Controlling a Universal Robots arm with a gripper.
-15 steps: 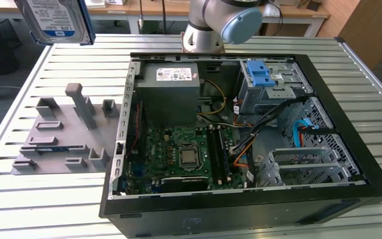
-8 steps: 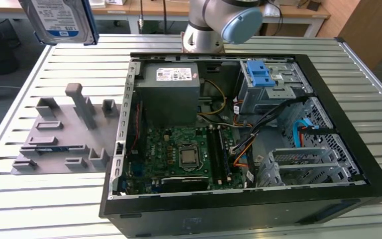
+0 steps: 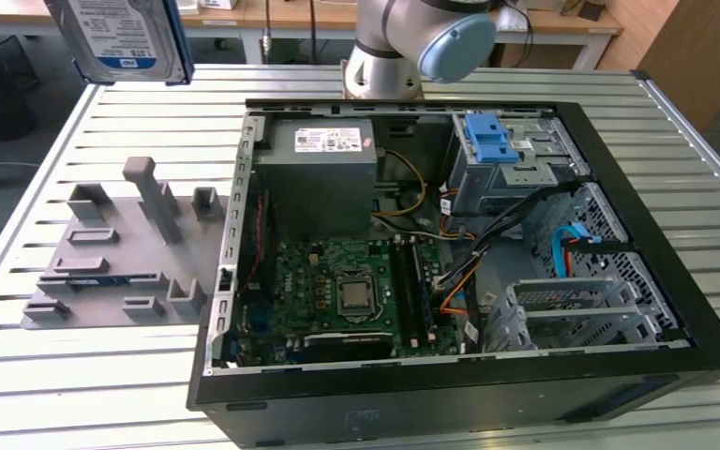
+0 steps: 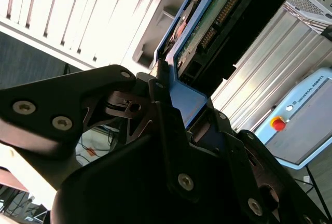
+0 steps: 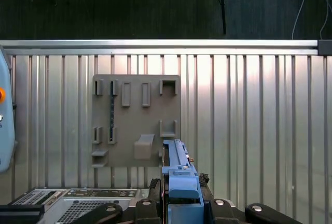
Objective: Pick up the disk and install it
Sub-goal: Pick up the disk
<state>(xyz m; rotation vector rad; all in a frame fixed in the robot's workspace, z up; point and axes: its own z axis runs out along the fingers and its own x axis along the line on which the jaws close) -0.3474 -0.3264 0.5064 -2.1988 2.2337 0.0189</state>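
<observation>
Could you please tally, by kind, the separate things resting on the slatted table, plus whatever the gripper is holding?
Disk, clamped in the gripper: 1
Grey slotted fixture: 1
Open computer case: 1
Total: 3

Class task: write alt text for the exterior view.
The disk hangs in the air above a slatted metal table. On the table lie an open computer case and, to the exterior view's left, a grey fixture plate.
</observation>
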